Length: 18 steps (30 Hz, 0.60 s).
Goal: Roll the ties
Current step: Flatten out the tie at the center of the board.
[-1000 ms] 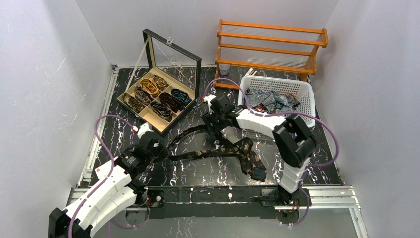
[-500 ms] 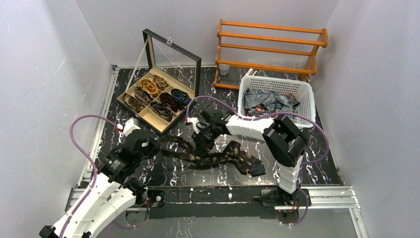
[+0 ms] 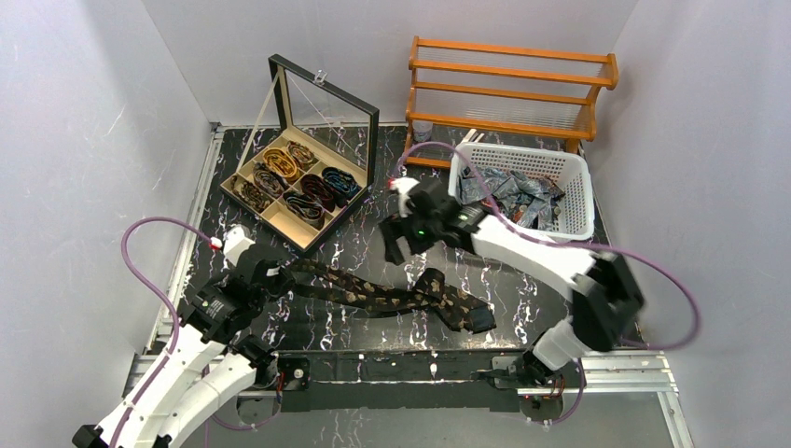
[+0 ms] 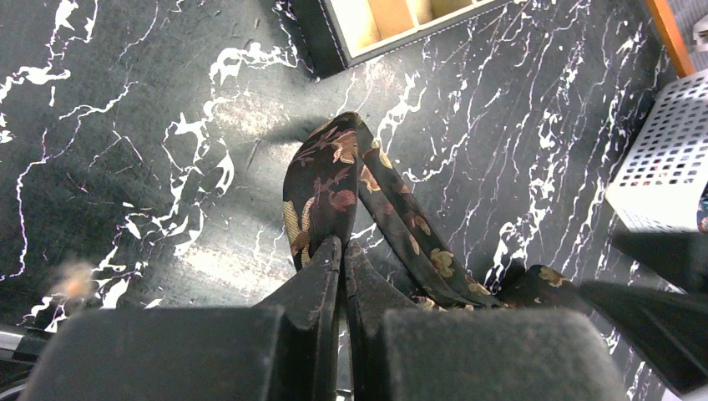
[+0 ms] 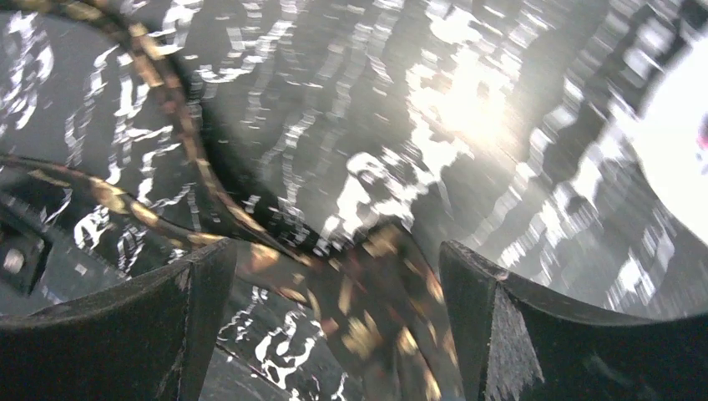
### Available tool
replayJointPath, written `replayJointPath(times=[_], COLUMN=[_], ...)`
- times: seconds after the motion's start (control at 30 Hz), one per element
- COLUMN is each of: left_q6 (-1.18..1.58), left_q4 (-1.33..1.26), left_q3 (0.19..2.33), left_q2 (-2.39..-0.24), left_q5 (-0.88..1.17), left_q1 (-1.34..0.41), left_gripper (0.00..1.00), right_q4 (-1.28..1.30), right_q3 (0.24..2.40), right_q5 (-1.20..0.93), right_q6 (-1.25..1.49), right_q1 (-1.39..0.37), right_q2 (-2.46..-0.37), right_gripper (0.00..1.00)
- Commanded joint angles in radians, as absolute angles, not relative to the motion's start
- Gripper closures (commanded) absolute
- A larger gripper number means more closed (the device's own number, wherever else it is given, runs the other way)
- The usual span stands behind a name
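At my remote station, the left gripper [image 3: 272, 276] is clamped tight on a fold of the dark tie [image 3: 373, 297] with gold floral spots. The left wrist view shows the fabric pinched between its closed fingertips [image 4: 327, 261]. From that grip the tie lies across the black marbled table [image 3: 532, 289] and runs to the right, and its broad end rests near the table's front edge. The right gripper [image 3: 399, 243] has its jaws spread wide with nothing between them, and it is raised above the table just on the far side of the tie's middle. Its wrist camera is blurred, but it shows the tie lying on the marble below the two fingers [image 5: 125, 326], which are not touching it. At back left is the open display box [image 3: 280, 217] with its glass lid propped up. Rolled ties [image 3: 280, 165] fill most of its compartments, and the near ones look bare. At back right is the white basket [image 3: 578, 213], which holds a heap of grey-blue ties [image 3: 508, 191]. A wooden rack [image 3: 508, 89] stands behind the basket against the wall.
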<state>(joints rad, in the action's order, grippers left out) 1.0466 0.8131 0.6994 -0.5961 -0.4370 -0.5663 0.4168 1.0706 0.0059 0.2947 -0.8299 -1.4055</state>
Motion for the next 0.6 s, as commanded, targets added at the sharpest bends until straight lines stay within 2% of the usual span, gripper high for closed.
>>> replayJointPath(times=[0.0,0.2,0.37,0.57], left_q6=[1.065,1.026,1.014,1.016], left_q4=[0.765,0.740,0.746,0.748], left_q3=[0.671,0.708,0.710,0.695], left_q2=[-0.673,-0.760,-0.756,-0.724], left_q5=[-0.481,-0.499,-0.495,-0.496], left_q1=[-0.571,-0.571,-0.571,-0.571], left_gripper=[1.00,1.00,1.00,1.00], right_q4=[0.596,0.719,0.821,0.722], right_q3=[0.881,0.695,0.757,0.682], right_q5=[0.332,0.197,0.224,0.112], right_q6=[0.573,0.790,0.827,0.848], right_q1=[-0.794,-0.727,-0.723,-0.723], right_q2=[-1.203,-1.020,-1.100,-1.203], right_gripper=[0.04,0.08,0.03,0.06])
